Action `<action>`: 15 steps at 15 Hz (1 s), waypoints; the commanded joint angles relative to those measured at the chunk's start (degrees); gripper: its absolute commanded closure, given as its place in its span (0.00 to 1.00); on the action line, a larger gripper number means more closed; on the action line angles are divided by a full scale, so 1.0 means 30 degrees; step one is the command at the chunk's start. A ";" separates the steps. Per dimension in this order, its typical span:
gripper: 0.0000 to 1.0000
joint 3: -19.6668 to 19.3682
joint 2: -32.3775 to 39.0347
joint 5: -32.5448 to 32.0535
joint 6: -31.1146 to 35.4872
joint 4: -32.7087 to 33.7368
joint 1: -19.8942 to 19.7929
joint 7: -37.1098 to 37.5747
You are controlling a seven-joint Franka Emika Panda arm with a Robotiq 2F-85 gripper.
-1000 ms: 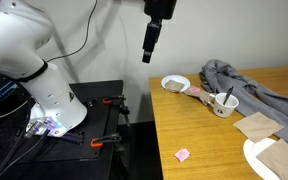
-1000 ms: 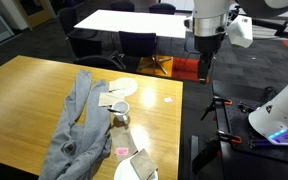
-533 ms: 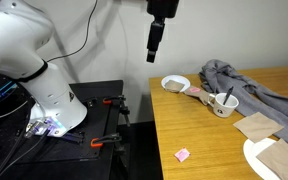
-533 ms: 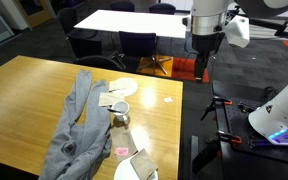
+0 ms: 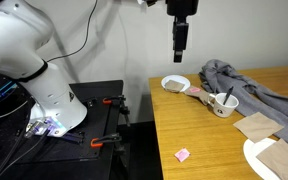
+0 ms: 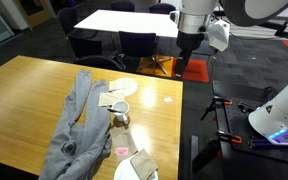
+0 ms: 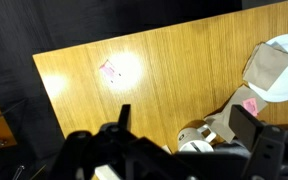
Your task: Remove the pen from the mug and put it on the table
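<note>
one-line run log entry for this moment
phase: pre-grasp | pincer: open, empty, raised above table | pen: in mug, untouched

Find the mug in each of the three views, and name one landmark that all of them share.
In an exterior view: mug right of centre, in front of the grey cloth.
In an exterior view: mug near the middle, at the cloth's edge.
Wrist view: probably the white shape low in the middle, only partly visible.
Shared landmark: the pink scrap lying alone.

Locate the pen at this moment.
In an exterior view, the pen stands in the mug, picture-right of the shallow bowl and beside the grey cloth.
</note>
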 commanded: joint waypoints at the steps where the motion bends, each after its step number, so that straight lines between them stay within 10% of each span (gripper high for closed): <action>1: 0.00 0.0035 0.1419 -0.0741 0.1893 0.0794 0.0038 0.0022; 15: 0.00 -0.0302 0.5817 -0.0819 0.6427 0.3226 0.0404 -0.2479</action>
